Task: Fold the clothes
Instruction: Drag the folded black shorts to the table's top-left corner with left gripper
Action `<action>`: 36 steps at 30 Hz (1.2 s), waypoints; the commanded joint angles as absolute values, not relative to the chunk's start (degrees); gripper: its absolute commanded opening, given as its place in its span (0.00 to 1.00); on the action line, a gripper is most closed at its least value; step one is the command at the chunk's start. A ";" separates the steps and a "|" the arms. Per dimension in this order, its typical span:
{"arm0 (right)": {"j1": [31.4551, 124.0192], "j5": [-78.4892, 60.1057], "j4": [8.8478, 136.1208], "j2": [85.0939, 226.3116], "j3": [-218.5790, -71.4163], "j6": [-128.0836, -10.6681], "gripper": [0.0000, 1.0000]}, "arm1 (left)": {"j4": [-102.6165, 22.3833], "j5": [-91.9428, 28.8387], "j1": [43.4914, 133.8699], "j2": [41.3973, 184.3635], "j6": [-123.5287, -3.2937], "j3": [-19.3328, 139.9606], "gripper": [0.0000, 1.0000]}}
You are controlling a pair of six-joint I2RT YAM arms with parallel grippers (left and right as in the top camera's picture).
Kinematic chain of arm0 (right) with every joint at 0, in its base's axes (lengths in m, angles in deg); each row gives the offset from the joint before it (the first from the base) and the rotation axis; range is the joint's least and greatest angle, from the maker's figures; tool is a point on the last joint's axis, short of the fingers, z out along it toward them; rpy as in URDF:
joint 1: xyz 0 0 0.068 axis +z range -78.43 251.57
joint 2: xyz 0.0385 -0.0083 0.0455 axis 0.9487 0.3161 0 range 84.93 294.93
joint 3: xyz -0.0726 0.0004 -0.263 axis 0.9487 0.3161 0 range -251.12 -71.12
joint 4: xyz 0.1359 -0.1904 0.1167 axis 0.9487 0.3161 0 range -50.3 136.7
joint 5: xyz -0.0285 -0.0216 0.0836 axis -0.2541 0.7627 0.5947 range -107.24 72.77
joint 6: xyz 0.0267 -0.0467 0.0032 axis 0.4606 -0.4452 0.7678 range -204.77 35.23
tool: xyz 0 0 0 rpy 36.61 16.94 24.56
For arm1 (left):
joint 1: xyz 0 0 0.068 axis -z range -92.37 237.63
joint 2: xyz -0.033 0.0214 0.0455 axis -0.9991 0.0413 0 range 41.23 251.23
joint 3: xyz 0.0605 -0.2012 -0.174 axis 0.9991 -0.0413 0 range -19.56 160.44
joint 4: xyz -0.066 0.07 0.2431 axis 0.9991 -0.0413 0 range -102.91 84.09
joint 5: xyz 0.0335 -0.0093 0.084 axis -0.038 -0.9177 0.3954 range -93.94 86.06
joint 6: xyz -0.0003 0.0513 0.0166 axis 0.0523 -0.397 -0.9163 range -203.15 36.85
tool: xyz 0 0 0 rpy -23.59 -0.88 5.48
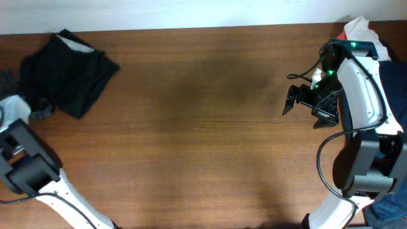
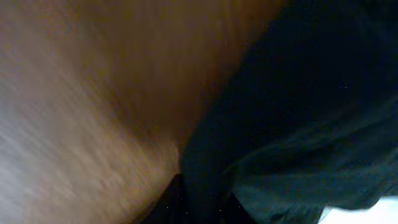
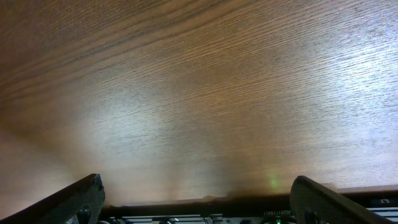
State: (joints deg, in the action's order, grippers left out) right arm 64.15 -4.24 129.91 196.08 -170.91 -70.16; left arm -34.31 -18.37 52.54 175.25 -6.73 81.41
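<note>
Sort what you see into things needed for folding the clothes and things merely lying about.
Job: black garment, left tool beside it, open right tool.
Lying about: white-and-red cloth heap at the far right edge, blue fabric near the right arm's base.

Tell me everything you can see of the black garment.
The black garment lies folded into a compact, flat rectangle at the far left corner of the wooden table. It looks like soft, matte fabric with creases, and a pale strip shows at its top edge. The left gripper is at its near edge; whether it grips is unclear.
</note>
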 commanded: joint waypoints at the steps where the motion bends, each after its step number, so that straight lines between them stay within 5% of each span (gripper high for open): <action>1: 64.07 -3.76 130.11 195.14 -171.70 -70.08 0.99 | -34.84 -16.10 51.47 176.23 -5.59 81.03 0.15; 14: 64.07 -3.72 129.37 195.14 -171.70 -69.22 0.99 | -20.63 -14.53 64.61 181.68 3.18 80.97 0.21; 18: 64.07 -3.74 129.26 195.14 -171.70 -69.22 0.99 | -14.86 -15.14 67.56 183.71 3.11 80.97 0.33; 20: 64.07 -3.72 129.37 195.14 -171.70 -69.22 0.98 | -14.18 -15.90 68.04 183.69 -0.04 80.99 0.63; 23: 64.07 -3.74 129.54 195.14 -171.70 -69.22 0.99 | -15.49 -20.73 67.18 183.60 -4.67 80.99 0.80; 31: 64.07 -3.74 129.45 195.14 -171.70 -69.24 0.99 | -36.59 -20.03 60.21 177.41 -17.57 81.10 0.96; 36: 64.07 -3.74 129.50 195.14 -171.70 -69.24 0.99 | -41.22 -14.37 59.36 169.81 -28.41 81.10 0.93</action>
State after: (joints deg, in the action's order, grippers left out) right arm 64.15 -4.07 129.45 196.08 -170.93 -69.73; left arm -40.52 -20.06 59.71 173.39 -20.08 82.78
